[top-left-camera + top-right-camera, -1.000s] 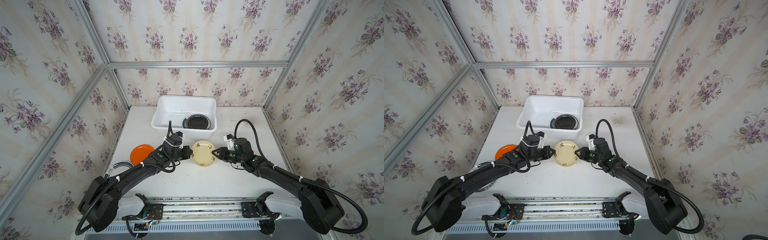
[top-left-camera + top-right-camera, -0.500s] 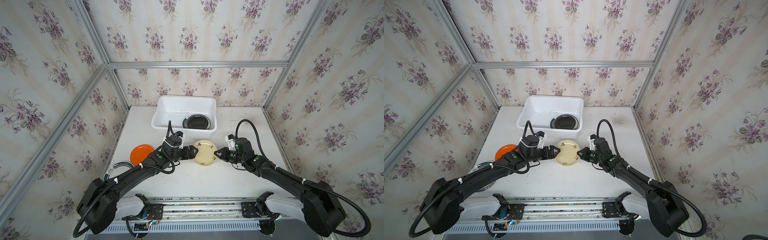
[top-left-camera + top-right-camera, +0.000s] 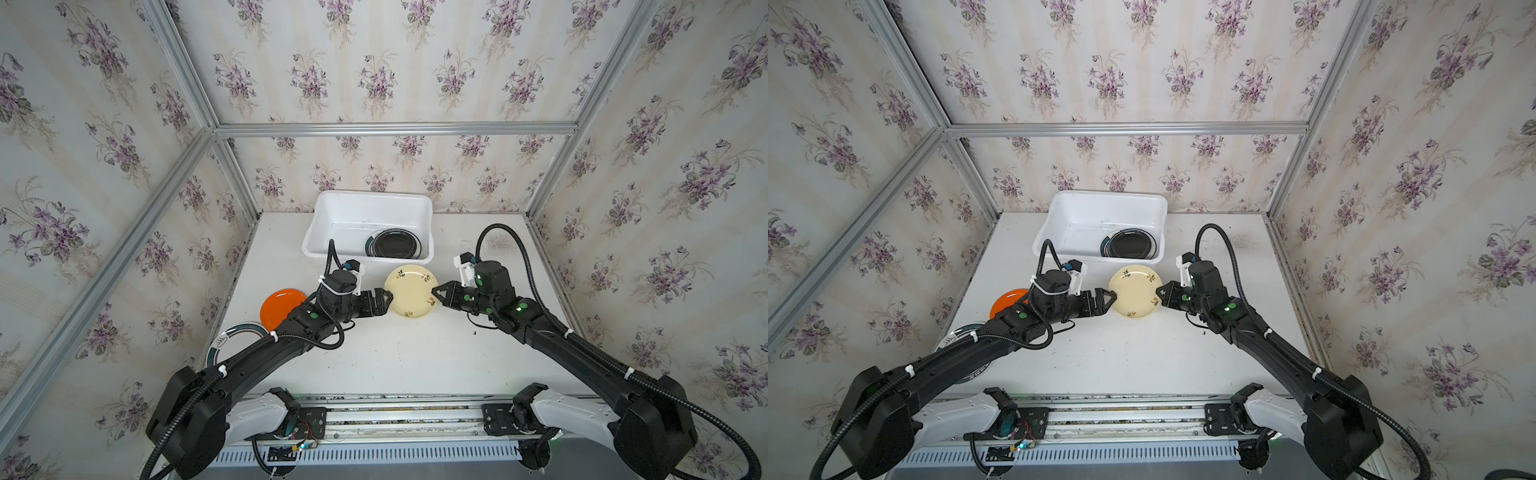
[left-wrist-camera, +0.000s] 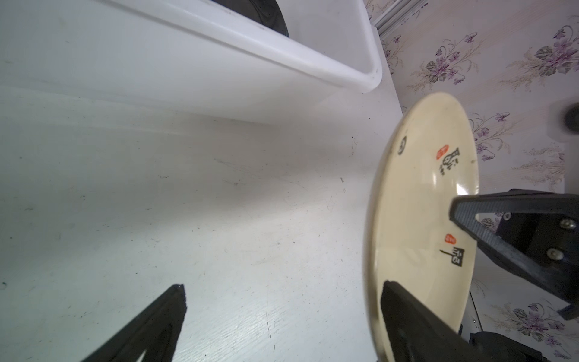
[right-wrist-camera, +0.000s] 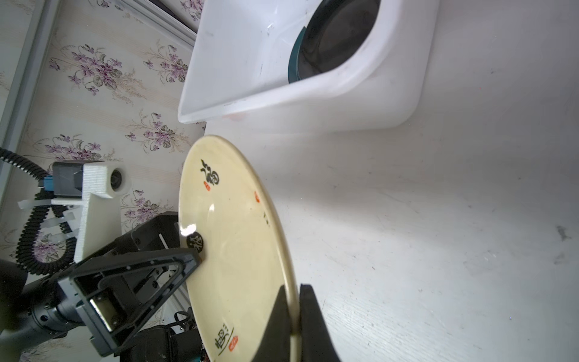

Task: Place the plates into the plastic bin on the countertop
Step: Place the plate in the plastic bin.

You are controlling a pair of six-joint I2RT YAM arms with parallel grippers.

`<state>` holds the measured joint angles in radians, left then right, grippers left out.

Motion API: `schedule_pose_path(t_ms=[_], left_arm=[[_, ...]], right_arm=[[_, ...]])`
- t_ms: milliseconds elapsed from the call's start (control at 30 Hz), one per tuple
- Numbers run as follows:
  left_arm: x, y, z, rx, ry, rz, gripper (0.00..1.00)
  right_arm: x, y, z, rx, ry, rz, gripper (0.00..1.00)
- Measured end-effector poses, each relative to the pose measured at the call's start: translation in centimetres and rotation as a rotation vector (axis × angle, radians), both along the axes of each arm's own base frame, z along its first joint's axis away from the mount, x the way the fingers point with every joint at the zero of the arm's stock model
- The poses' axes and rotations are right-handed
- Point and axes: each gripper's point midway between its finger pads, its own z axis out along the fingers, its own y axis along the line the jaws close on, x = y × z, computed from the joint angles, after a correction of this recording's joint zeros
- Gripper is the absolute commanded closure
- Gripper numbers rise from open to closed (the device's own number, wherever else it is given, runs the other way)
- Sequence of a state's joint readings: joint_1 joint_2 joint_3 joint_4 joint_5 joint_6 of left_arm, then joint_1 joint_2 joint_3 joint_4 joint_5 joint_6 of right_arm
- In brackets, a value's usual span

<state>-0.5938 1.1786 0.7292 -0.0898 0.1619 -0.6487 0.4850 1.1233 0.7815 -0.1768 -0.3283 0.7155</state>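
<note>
A cream plate (image 3: pixel 409 291) (image 3: pixel 1133 291) with black characters hangs tilted above the countertop (image 3: pixel 415 357), just in front of the plastic bin (image 3: pixel 370 195) (image 3: pixel 1100 193). My right gripper (image 3: pixel 435 291) (image 5: pixel 294 286) is shut on its right rim. My left gripper (image 3: pixel 388 297) (image 4: pixel 283 285) stands wide open at the opposite rim, one finger lying over the plate's face (image 4: pixel 419 203). A black plate (image 3: pixel 392 243) (image 5: pixel 338 34) lies in the bin's right end on a teal-rimmed one. An orange plate (image 3: pixel 282 305) rests on the countertop left of my left wrist.
A white plate with a dark teal rim (image 3: pixel 237 340) lies near the left edge, partly under my left arm. Aluminium rails and flowered walls close in the countertop on three sides. The bin's near wall (image 4: pixel 282 53) stands close behind the held plate.
My left gripper has gone from shut to wide open. The right gripper has closed on the cream plate's rim, and the plate has shifted slightly toward the bin.
</note>
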Motion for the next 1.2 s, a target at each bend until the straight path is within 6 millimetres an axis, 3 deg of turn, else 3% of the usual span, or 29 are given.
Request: schedule_pose_path(t_ms=[200, 533, 767, 1033, 1200], left_arm=[[0.3, 1.2, 1.0, -0.014, -0.031, 0.027, 0.01], [0.5, 3.4, 2.7, -0.046, -0.082, 0.070, 0.01], [0.2, 5.0, 3.6, -0.056, -0.126, 0.093, 0.01], [-0.1, 6.5, 3.0, -0.039, -0.134, 0.115, 0.01], [-0.3, 7.0, 2.7, -0.027, -0.140, 0.130, 0.01]], right_arm=[[0.5, -0.2, 0.4, -0.051, 0.000, 0.001, 1.00], [2.4, 0.8, 2.7, -0.053, -0.033, 0.013, 1.00], [5.0, 2.0, 5.3, -0.061, -0.077, 0.028, 1.00], [9.9, 2.7, 5.6, -0.095, -0.071, -0.009, 1.00], [14.3, 3.6, 6.0, -0.157, -0.103, -0.014, 1.00]])
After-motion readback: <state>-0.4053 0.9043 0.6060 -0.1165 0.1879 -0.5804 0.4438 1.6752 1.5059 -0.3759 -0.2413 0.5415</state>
